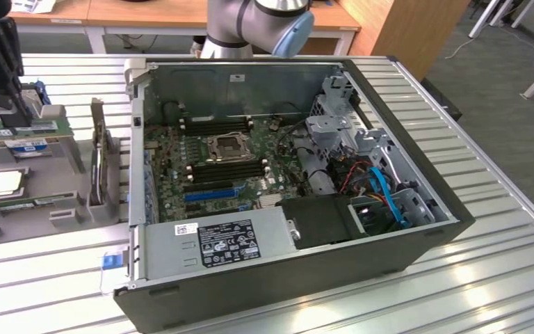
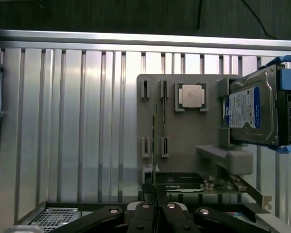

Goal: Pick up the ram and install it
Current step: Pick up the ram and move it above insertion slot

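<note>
The ram (image 2: 155, 141), a slim green circuit-board stick, stands on edge over the grey plastic parts fixture (image 2: 184, 141), lifted clear of its paired slot clips. I see it edge-on. Its long axis runs straight out from the tool (image 2: 155, 196), whose black fingers are, as I judge it, clenched on the stick's middle. Just beside the ram sits the square silver processor chip (image 2: 191, 95). Past that is the blue-and-silver hard drive (image 2: 252, 109), its label writing unreadable. The open black computer case (image 1: 416, 216) lies on the ribbed metal tabletop (image 1: 489, 278), to the exterior view's right of the fixture. Its power-supply label (image 1: 225, 242) is likewise illegible.
</note>
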### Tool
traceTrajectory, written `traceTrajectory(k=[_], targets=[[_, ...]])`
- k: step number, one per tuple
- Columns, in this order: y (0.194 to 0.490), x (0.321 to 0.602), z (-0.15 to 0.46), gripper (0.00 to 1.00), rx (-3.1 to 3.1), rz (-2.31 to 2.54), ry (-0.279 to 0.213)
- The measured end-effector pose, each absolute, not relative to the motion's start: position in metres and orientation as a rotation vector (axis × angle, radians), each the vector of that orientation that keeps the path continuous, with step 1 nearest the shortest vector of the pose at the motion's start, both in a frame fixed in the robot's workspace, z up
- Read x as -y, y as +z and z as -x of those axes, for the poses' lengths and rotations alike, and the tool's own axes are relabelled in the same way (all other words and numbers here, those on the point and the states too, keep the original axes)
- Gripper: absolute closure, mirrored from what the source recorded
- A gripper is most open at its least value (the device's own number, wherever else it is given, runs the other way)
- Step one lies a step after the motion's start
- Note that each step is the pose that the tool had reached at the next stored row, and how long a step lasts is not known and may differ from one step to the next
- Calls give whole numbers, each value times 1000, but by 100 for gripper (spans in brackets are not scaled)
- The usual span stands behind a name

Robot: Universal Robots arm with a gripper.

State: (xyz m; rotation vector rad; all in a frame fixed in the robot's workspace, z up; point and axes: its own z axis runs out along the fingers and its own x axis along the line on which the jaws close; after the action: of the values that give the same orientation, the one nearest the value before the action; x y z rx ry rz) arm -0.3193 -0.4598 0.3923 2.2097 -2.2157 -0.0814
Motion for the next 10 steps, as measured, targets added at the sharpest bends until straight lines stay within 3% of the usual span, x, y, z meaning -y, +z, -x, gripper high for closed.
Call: traceTrajectory(k=[10], targets=[[392, 460, 302, 89, 2216, -2210, -82]])
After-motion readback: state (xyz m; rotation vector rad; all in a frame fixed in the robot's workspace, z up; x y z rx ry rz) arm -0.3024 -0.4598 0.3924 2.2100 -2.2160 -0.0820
